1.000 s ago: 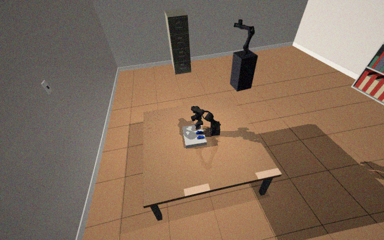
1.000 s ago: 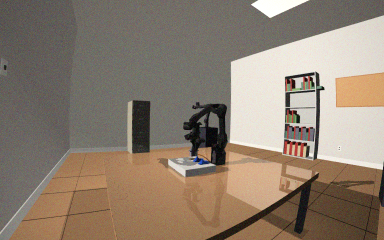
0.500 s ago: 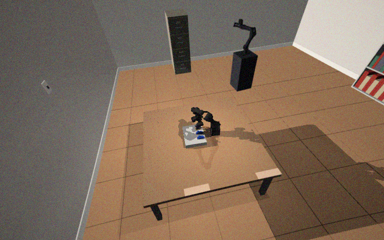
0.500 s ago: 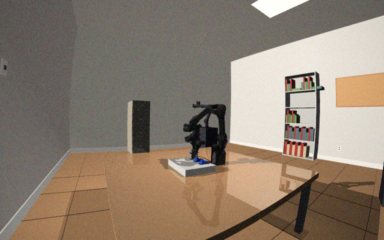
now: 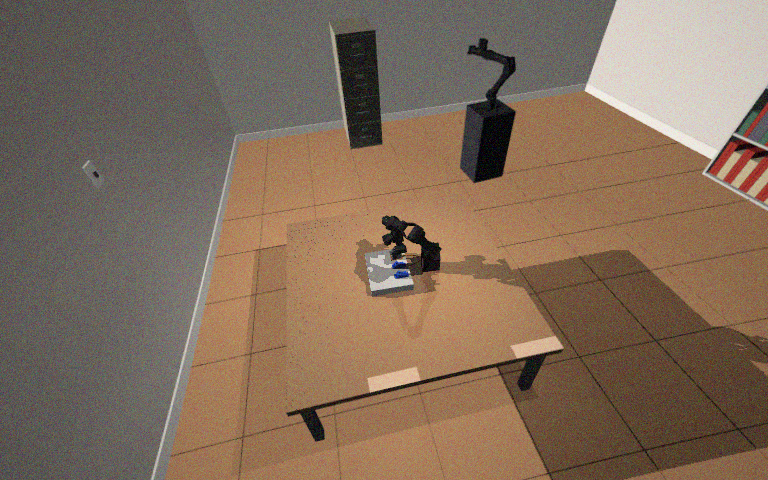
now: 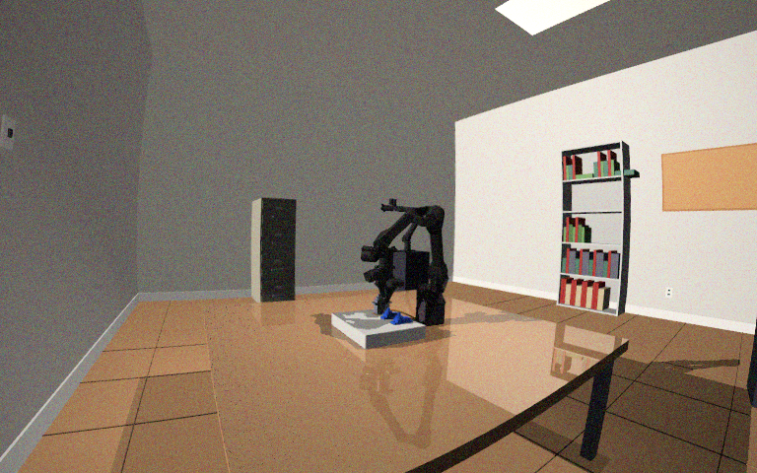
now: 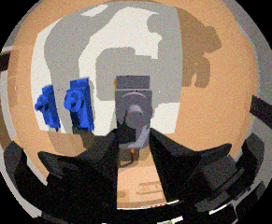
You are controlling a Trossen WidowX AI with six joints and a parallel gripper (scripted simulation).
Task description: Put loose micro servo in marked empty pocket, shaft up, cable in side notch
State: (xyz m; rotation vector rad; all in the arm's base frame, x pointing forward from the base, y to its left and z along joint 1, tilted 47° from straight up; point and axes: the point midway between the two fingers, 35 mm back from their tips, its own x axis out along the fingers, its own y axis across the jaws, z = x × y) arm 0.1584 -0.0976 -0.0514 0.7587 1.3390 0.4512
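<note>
1. The table [image 5: 340, 333] has a glossy tan-brown top on dark legs and stands on a floor of brown tiles.
2. The grey deck block [image 5: 385, 285] lies flat on the table top, toward the far side from the two pale patches at the near edge.
3. The arm's dark base [image 5: 430, 258] stands on the table top just beside the deck block, on the side facing the bookshelf.
4. Two pale rectangular patches [image 5: 393, 378] mark the table's near edge, well apart from the deck block; one sits at the corner above a leg.
5. The arm's shadow falls across the table top next to the deck block.
</note>
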